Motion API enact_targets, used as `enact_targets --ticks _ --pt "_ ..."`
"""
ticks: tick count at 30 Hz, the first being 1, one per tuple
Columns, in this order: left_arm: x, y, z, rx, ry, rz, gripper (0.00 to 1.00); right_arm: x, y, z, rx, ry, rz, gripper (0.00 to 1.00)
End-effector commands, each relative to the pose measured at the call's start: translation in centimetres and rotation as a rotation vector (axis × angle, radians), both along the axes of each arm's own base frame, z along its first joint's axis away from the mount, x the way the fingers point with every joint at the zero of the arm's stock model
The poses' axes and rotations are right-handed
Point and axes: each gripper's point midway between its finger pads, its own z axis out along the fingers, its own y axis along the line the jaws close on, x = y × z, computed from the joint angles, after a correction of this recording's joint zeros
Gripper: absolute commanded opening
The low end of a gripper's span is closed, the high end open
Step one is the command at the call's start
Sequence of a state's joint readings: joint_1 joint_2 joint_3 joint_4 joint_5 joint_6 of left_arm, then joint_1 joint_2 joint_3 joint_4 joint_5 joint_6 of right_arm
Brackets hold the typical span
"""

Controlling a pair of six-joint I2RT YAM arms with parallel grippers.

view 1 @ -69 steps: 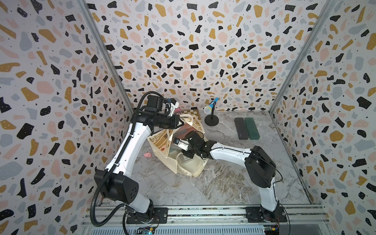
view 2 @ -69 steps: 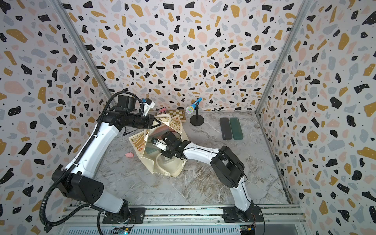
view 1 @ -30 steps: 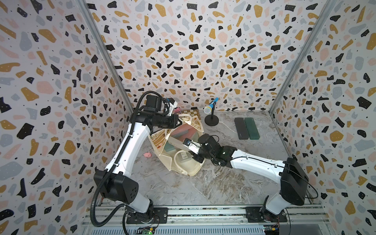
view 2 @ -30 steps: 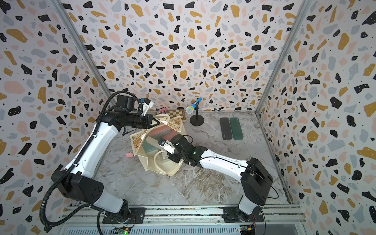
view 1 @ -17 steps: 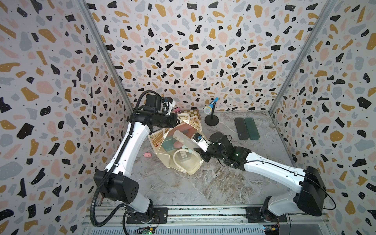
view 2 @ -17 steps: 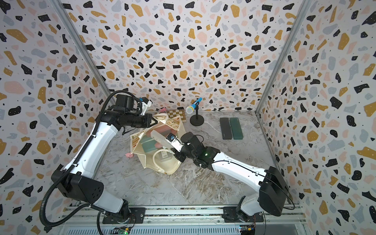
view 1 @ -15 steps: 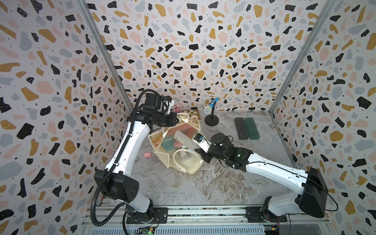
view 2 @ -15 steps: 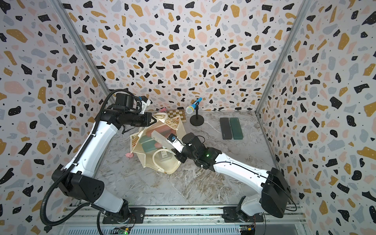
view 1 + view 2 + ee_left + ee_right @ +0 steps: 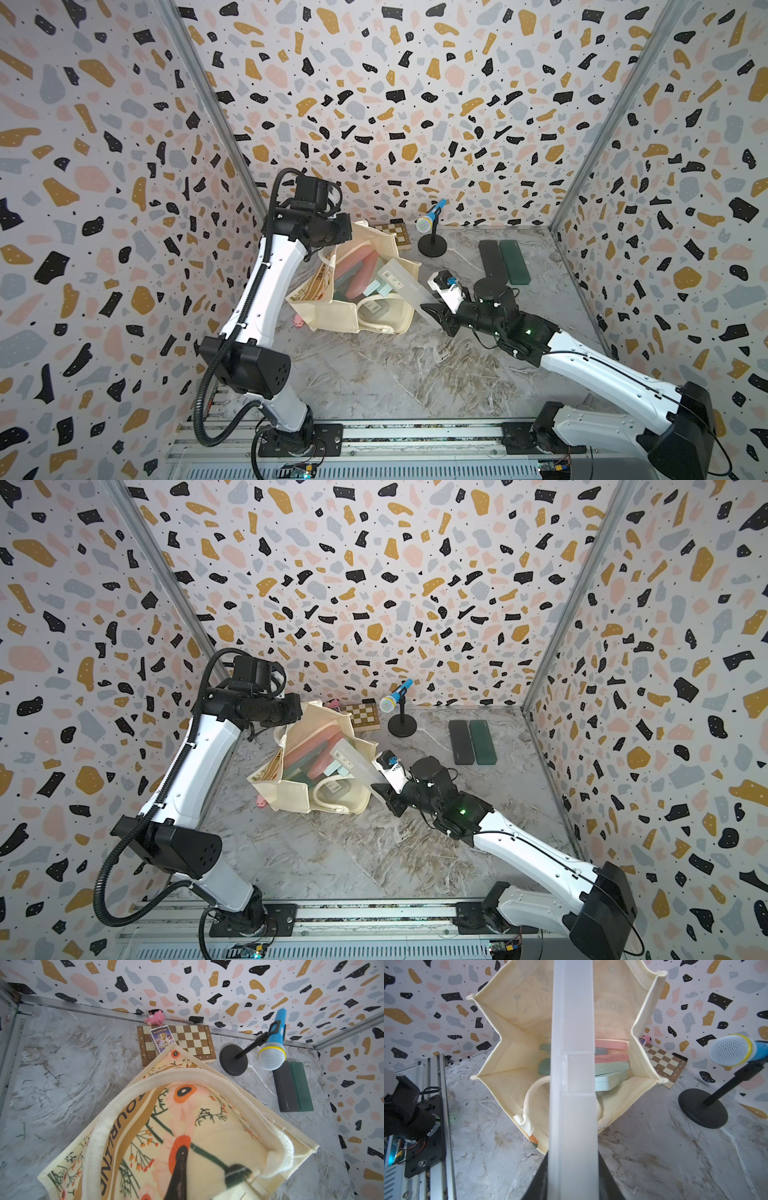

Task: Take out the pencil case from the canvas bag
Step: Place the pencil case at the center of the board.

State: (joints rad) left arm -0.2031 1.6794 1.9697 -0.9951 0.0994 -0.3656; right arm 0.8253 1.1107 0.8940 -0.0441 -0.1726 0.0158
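I saw marbled tabletop (image 9: 374, 374) under the canvas bag (image 9: 332, 313), with terrazzo walls (image 9: 415, 104) behind it. My left gripper (image 9: 349, 237) pinched its rim, and my right gripper (image 9: 436, 318) clamped the pencil case (image 9: 399, 280)

Three walls (image 9: 374, 83) papered in a terrazzo pattern of black, ochre, pink and grey chips on white meet at bare metal corner posts (image 9: 212, 104) and enclose an evenly lit, grey-and-brown marbled tabletop (image 9: 395, 374) with a slotted aluminium rail (image 9: 415, 434) along its near edge.
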Motion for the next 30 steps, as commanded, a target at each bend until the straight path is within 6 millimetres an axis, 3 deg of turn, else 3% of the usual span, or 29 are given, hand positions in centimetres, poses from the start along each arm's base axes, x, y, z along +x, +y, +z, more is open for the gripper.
enact_targets --ticks 1,7,12,16,23,30 --pt "0.6 1.5 2.5 0.015 -0.071 0.087 0.0 0.2 -0.9 2.5 0.094 -0.024 -0.037 0.06" --pt "0.9 2.1 3.2 0.027 -0.08 0.125 0.0 3.3 -5.4 2.0 0.128 0.0 -0.28 0.06" --pt "0.5 1.8 2.5 0.015 -0.07 0.111 0.0 7.0 -10.3 -1.2 0.054 0.083 -0.564 0.06" --pt "-0.2 1.8 2.4 0.019 -0.082 0.082 0.0 10.2 -13.7 -4.9 -0.044 0.194 -0.764 0.07" --pt "-1.4 2.0 3.1 0.007 -0.11 0.032 0.0 15.7 -16.4 -10.0 -0.144 0.34 -0.909 0.07" --pt "-2.2 3.6 2.9 -0.068 -0.135 0.059 0.0 21.2 -18.2 -13.1 -0.259 0.374 -0.995 0.08"
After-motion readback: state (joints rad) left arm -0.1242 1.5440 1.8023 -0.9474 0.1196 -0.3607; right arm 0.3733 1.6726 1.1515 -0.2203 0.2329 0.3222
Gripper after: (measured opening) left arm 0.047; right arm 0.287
